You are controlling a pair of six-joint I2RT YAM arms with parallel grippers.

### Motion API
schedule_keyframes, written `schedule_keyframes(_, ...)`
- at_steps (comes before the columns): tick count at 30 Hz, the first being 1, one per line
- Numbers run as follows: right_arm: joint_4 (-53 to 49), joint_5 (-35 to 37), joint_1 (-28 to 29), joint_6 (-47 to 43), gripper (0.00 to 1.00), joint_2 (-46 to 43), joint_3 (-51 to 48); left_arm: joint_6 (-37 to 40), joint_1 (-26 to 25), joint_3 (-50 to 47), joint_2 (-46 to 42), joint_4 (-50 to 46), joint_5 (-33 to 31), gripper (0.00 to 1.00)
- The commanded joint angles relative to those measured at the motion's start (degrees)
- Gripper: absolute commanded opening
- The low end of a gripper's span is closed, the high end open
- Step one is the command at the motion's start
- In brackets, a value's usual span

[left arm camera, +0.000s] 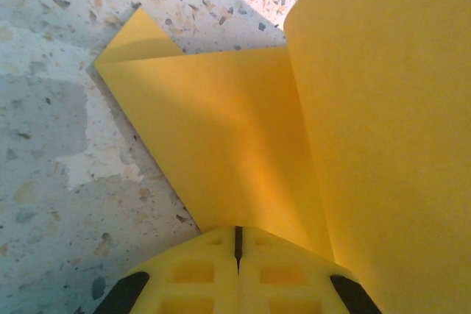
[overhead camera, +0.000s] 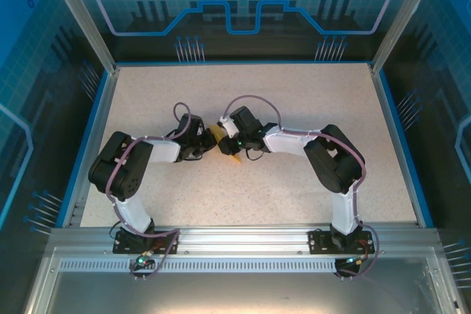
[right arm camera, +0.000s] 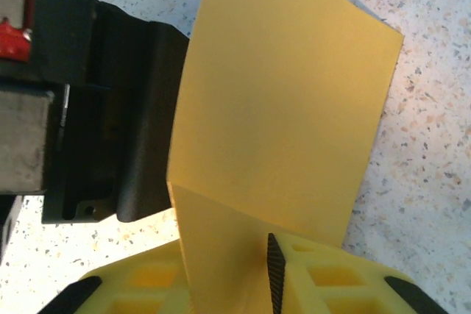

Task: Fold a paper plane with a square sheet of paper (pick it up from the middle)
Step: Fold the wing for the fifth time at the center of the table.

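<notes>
1. Left gripper (left arm camera: 237,244): shut, tips at the sheet (left arm camera: 221,130) lying mid-table (overhead camera: 294,108).
2. Right gripper (right arm camera: 232,246): narrow, raised flap between fingers; grip impossible to tell.
3. Judged early: one corner folded, plane unformed.

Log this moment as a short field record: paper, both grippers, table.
paper: orange-yellow sheet of paper, partly flat on the speckled table, one flap raised, one corner folded over
left gripper: jaws shut, tips at the paper's near edge; a pinch cannot be told
right gripper: jaws slightly apart, raised flap between them
</notes>
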Motion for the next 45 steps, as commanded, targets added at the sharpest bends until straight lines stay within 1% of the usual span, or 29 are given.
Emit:
schedule_keyframes(1,-0.4,-2.8,-0.5,-1.7,0.25,1.8,1.6,1.8,-0.2,1.0,1.7,-3.9,1.8,0.02)
schedule_keyframes(4,0.8,-5.8,-1.3,-0.4,0.20,2.3,1.1,2.2,-0.2,1.0,1.6,-3.9,1.9,0.02)
schedule_keyframes(6,2.0,-9.7,-2.4,1.1,0.13,2.8,1.2,2.5,-0.2,0.9,1.3,-3.9,1.9,0.02)
schedule_keyframes(9,4.8,-14.6,-3.6,4.1,0.08,3.2,0.6,3.0,-0.2,0.7,0.8,-3.8,2.0,0.02)
schedule_keyframes(15,10.5,-23.3,-6.2,12.2,0.02,5.7,-0.2,3.3,-0.2,0.4,-1.8,-3.9,2.1,0.03)
schedule_keyframes(21,12.4,-25.9,-7.2,16.4,0.02,7.6,-0.9,2.9,0.0,-1.3,-7.6,-3.8,1.0,0.07)
schedule_keyframes(25,12.5,-26.5,-7.6,17.4,0.02,7.8,-1.0,2.0,0.4,-3.3,-11.4,-4.1,-1.9,0.08)
schedule_keyframes(35,12.9,-34.1,-7.9,21.6,0.03,11.4,1.3,-0.3,1.4,-7.8,-15.9,-1.7,-7.2,0.09)
schedule_keyframes(45,10.5,-35.9,-8.0,21.8,0.03,14.1,3.6,-0.7,1.6,-8.4,-16.5,-0.1,-6.4,0.09)
